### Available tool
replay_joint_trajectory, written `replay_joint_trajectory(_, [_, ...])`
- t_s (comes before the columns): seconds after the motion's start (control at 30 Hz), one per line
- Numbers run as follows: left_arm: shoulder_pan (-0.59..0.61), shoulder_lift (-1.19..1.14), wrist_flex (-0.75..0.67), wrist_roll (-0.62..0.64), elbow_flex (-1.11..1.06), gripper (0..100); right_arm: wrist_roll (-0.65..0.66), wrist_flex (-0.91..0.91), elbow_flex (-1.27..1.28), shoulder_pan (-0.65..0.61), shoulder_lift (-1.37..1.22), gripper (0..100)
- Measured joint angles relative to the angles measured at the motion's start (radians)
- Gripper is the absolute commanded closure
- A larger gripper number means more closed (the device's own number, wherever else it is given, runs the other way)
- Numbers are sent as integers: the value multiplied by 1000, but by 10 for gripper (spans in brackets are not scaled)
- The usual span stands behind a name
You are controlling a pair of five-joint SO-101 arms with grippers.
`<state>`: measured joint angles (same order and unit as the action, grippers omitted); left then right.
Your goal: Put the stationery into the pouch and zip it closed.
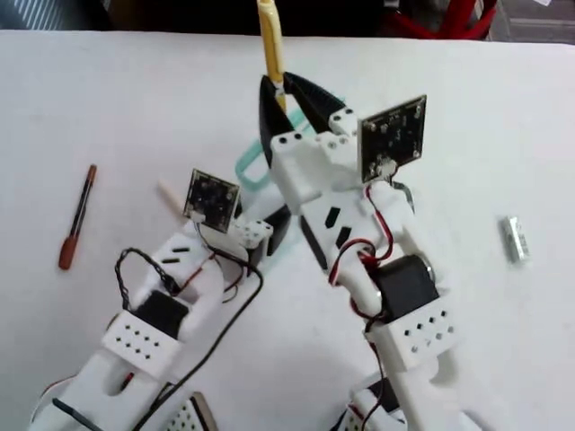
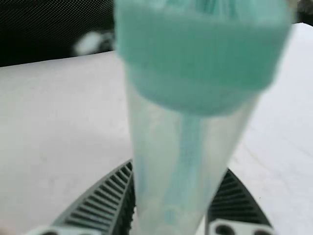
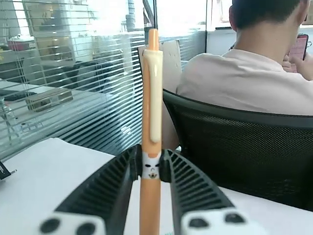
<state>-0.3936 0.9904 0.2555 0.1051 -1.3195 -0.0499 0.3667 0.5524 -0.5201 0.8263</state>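
- At 9 o'clock on the table (image 1: 467,99) lies a red pen (image 1: 76,218), loose and well apart from both arms. It is probably stationery not yet packed.
- Nearer the centre, at about 10 o'clock, a pale stick (image 1: 169,192) lies loose just beside the left arm.
- Near the centre, the left gripper (image 2: 178,171) is clamped on the pouch (image 2: 195,58), a clear sleeve with teal trim. This likely steadies it for loading. Whether its mouth is open cannot be told.
- At 12 o'clock, the right gripper (image 3: 150,159) pinches an orange pen (image 3: 152,88) low on the barrel. The pen stands upright, clip end up, just beyond the pouch, apparently poised to go in tip first.
- At 3 o'clock, a small metal clip (image 1: 514,239) lies alone, well apart from the arms.
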Motion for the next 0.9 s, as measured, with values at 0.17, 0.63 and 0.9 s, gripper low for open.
replay_joint_trajectory(0.17, [0,0,0,0,0,797,0,-6,-25,-2,-3,981])
replay_joint_trajectory(0.63, [-2,0,0,0,0,797,0,-112,-38,-2,-176,981])
replay_joint_trajectory(0.9, [-2,0,0,0,0,797,0,-172,-86,-6,-224,981])
